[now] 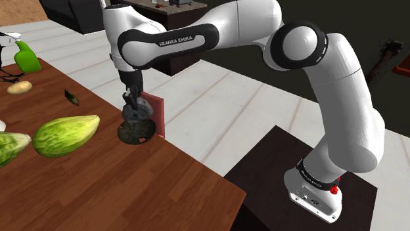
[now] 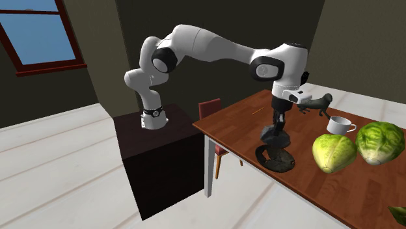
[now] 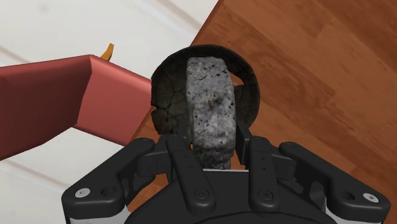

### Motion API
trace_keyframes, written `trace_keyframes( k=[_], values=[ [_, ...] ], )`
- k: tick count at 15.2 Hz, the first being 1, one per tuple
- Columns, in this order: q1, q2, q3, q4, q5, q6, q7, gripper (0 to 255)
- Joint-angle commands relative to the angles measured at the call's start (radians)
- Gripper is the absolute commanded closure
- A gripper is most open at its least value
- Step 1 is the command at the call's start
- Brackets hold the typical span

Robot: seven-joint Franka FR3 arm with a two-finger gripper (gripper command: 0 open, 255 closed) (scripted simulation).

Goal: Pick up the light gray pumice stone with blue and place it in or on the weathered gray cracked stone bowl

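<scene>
The bowl (image 1: pixel 129 134) sat at the desk's (image 1: pixel 131 187) edge, a red chair back (image 3: pixel 51 95) just beside it, open desk beyond. The fingers (image 3: pixel 182 153) clasped the speckled grey stone (image 3: pixel 210 105) directly above the bowl.

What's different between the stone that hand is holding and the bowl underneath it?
The stone is pale speckled gray and oblong; the bowl is darker, round and cracked. The stone is narrower than the bowl. The stone is clasped in the hand, above the bowl, while the bowl sits on the table. Both look like rough gray stone.
</scene>
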Motion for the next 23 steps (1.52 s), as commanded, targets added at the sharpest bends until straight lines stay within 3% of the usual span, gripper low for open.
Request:
trace_keyframes(
  k=[1, 13, 21, 22, 23],
  values=[
    [-0.002, 0.007, -0.003, -0.015, -0.005, 0.022, 0.003, 255],
    [-0.004, 0.064, -0.029, -0.085, -0.037, 0.14, 0.021, 255],
    [-0.004, 0.067, -0.03, -0.086, -0.038, 0.145, 0.022, 255],
    [-0.004, 0.067, -0.03, -0.087, -0.038, 0.145, 0.022, 0],
    [-0.004, 0.067, -0.03, -0.087, -0.038, 0.145, 0.022, 0]
  ],
)
